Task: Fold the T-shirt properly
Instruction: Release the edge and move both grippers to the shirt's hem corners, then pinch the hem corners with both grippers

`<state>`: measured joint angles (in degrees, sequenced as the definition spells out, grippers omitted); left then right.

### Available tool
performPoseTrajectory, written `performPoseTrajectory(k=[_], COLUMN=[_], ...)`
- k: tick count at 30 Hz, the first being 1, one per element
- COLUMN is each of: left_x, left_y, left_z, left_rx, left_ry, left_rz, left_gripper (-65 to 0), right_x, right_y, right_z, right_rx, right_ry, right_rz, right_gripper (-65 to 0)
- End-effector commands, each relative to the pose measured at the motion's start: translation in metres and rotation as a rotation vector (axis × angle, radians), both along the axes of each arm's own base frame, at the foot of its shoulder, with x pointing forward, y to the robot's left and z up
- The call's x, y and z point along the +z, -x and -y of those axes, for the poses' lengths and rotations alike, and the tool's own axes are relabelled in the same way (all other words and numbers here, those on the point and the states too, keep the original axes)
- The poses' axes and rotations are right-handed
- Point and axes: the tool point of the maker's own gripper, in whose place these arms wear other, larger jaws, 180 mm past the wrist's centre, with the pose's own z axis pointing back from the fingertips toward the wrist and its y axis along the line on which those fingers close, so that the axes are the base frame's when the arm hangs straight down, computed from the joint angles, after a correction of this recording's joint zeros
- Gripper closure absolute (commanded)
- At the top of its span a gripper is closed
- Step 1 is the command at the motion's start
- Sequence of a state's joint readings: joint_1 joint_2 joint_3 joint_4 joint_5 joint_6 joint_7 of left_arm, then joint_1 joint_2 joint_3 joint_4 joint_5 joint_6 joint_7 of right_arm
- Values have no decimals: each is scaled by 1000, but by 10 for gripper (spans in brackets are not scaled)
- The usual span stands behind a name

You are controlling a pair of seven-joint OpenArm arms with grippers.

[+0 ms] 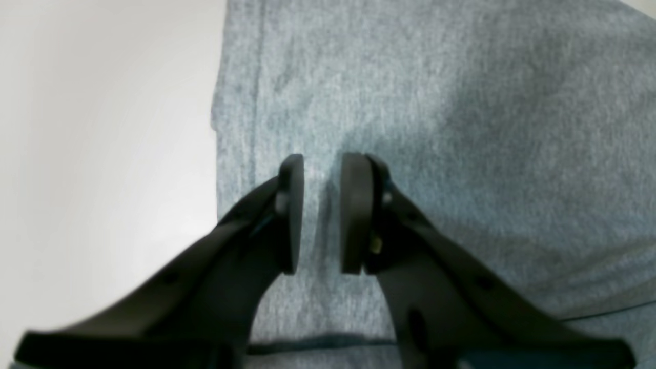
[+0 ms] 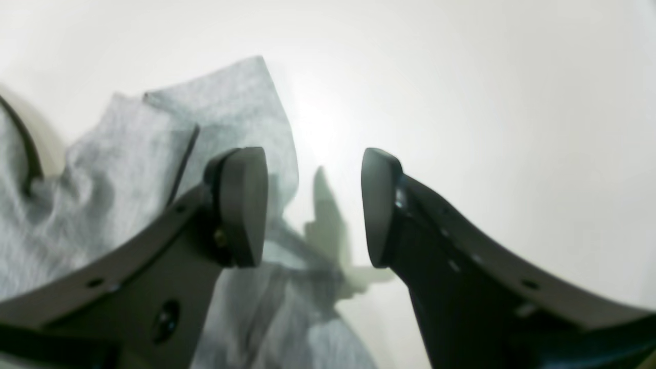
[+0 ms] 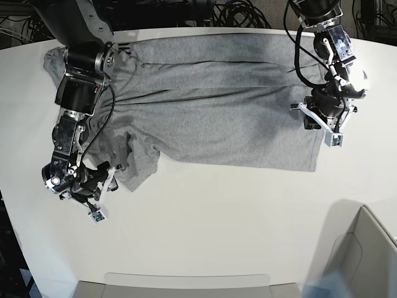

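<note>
Lying spread across the upper half of the base view, the T-shirt (image 3: pixel 211 105) is on the white surface (image 3: pixel 205 230) and looks only partly arranged. Its plain side is up; no lettering shows. The body is laid out wide from upper left to right, with long creases running across it. One sleeve at lower left is bunched and folded over itself, and another part at the far upper left sits half hidden under an arm. No clean fold has been made, so I judge the task to be at an early stage: the cloth needs flattening, then the sleeves and sides brought in, then the final halving.

The left gripper (image 1: pixel 323 212) hangs at the right edge of the shirt in the base view. In its wrist view the fingers (image 1: pixel 292 215) stand a little apart just above the grey cloth, close to a straight hem, with bare fabric showing between them; nothing is pinched.

The right gripper (image 2: pixel 313 207) sits at lower left of the base view beside the crumpled sleeve. Its fingers (image 2: pixel 241 205) are spread wide and hold nothing, one over the sleeve's edge and the other over bare surface.
</note>
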<state>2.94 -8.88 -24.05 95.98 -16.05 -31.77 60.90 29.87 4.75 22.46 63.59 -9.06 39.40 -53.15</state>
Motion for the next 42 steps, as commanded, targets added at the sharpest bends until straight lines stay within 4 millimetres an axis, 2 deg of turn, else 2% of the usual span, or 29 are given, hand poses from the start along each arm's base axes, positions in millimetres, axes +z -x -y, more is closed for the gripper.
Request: performPoseTrajectory(k=[1,9,13,16,19,24,29,35,39,41,42], left_x=[12,12,12,12,12,12,12,36,45,40,32], left_y=[-9,-9,-9,-9,-9,-9,-12,-66,-94,-108,-114], left_z=[-4,-2,-2,-2,-2,-3,-4,-29,-55,-58,-55], left_rx=[-1,0,0,0,0,1,3,16,30,-16,-55], left_ry=[-10,-7,-7,-7,-7,-7,-6,-15,-27,-50,-59], left_rz=[48,48,48,48,48,48,51,137,168,128,89], left_gripper=[-139,-139,-139,-139,-139,-140,-154,-281,-295,-295,-295], right_x=[16,-29,-43,-57,-69,-81,-85,-83,-83,-84,-84], right_y=[-14,-10,-10,-3,1,19,24,24,24,24,24], right_z=[1,5,3,7,2,-13,-12,-6,-5,-5,-5], right_rx=[12,-49,-84,-97,-95,-8,-7,-13,-13,-12,-12], right_ry=[-13,-116,-167,-180,-205,-216,-204,-196,-191,-190,-190], right_rz=[45,-20,-18,-55,-108,-208,-235,-232,-231,-232,-232], right_gripper=[-295,-295,-295,-295,-295,-295,-295,-295,-295,-295,-295])
